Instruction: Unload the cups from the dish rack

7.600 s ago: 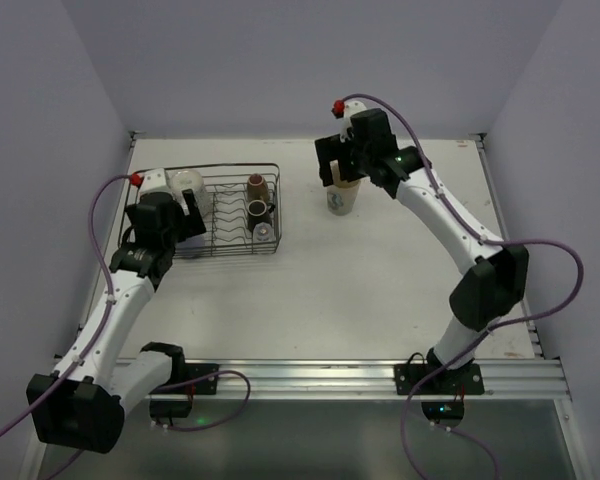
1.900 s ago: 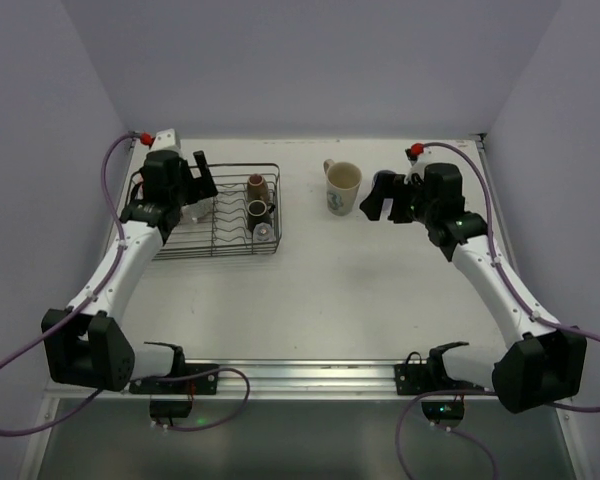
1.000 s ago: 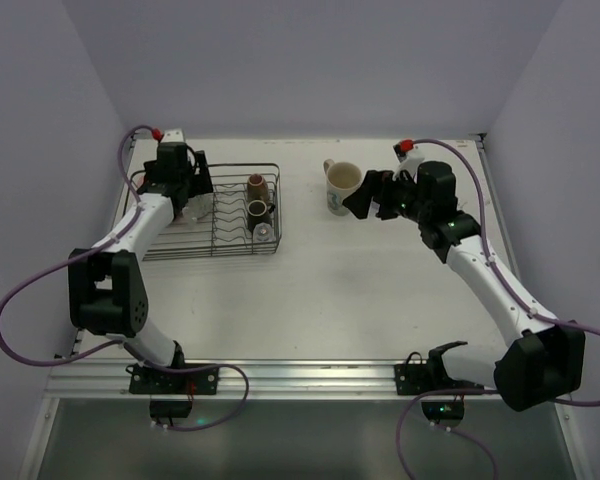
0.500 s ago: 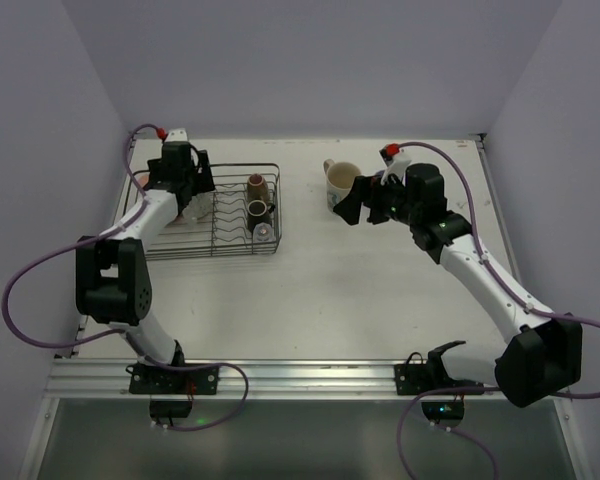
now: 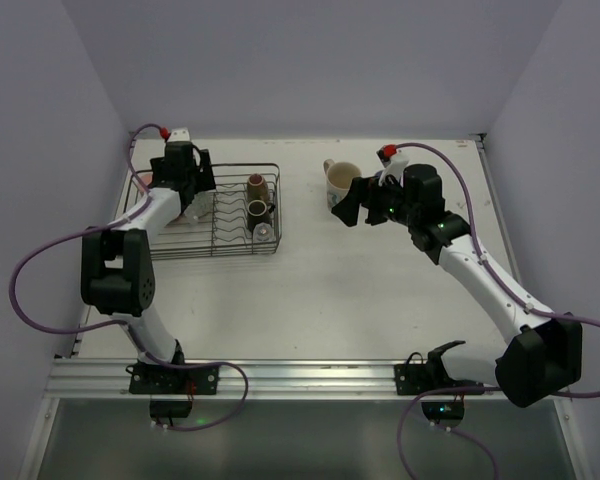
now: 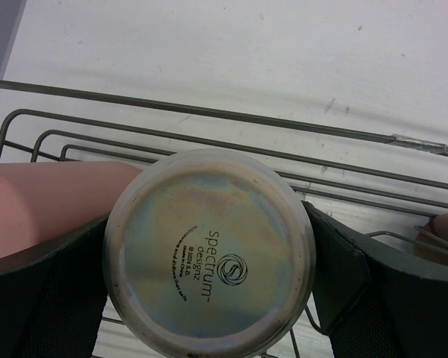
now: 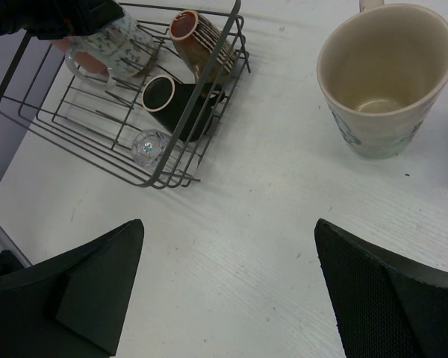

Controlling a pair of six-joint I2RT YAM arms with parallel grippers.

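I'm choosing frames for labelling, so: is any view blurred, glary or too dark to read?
Top external: soft, even light, faint shadows, the dish rack small but clear. Left wrist: sharp, the print on the base of the pale mug legible under a mild rainbow sheen. Right wrist: cream mug crisp; the right gripper is very dark at the bottom corners.

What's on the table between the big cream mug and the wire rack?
Nothing. In the right wrist view only bare white table lies between the cream mug and the dish rack; the other cups sit inside the rack.
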